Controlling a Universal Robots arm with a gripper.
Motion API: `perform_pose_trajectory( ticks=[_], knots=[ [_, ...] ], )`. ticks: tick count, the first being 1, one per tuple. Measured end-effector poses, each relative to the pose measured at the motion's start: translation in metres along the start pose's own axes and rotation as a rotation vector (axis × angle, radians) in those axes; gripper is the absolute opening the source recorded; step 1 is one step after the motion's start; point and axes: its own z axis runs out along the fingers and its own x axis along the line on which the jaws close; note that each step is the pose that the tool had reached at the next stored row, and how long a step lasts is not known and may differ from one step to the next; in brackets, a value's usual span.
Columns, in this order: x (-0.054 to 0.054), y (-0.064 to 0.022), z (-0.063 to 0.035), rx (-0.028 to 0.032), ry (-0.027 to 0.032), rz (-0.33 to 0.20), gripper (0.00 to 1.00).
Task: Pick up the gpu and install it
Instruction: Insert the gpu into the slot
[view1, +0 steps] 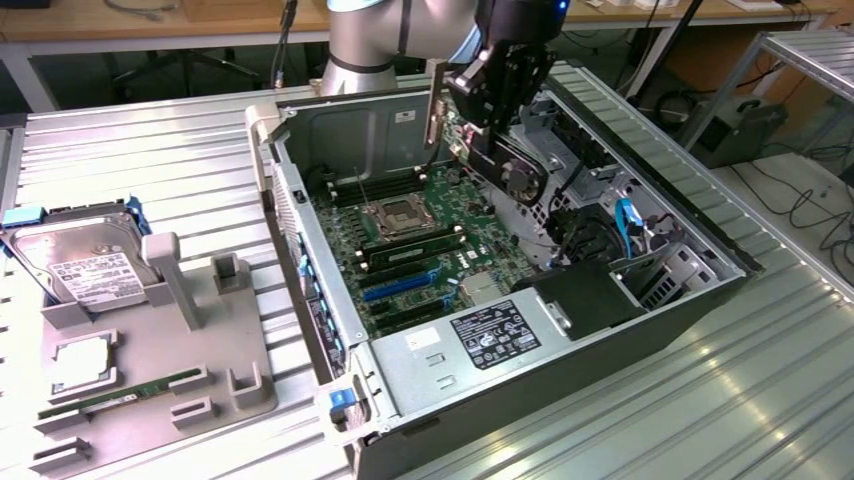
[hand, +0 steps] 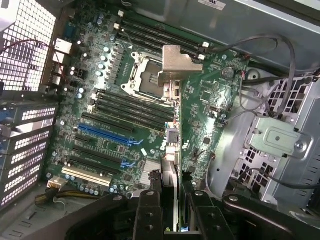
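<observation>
above the open computer case (view1: 350, 330), we see the gripper (view1: 497, 120) with its jaws closed on the gpu (view1: 514, 165), held on edge over the motherboard (view1: 420, 245). pickup is done; we judge seating unfinished, since in the wrist view the card's metal bracket (hand: 176, 65) hangs clear of the blue expansion slot (hand: 107, 134). beside the case, the parts tray (view1: 160, 370) keeps the hard drive (view1: 80, 265).

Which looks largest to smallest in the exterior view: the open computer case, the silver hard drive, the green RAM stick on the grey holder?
1. Open black computer case, by far the largest.
2. Silver hard drive with white label.
3. Slim green RAM stick, smallest.
The drive and stick look similarly long; the stick is much narrower.
</observation>
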Motion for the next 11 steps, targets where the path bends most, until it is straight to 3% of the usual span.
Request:
perform_pose_trajectory(
  ticks=[11],
  knots=[
    [0.0,0.0,0.0,-0.0028,-0.0051,-0.083,0.26]
  ],
)
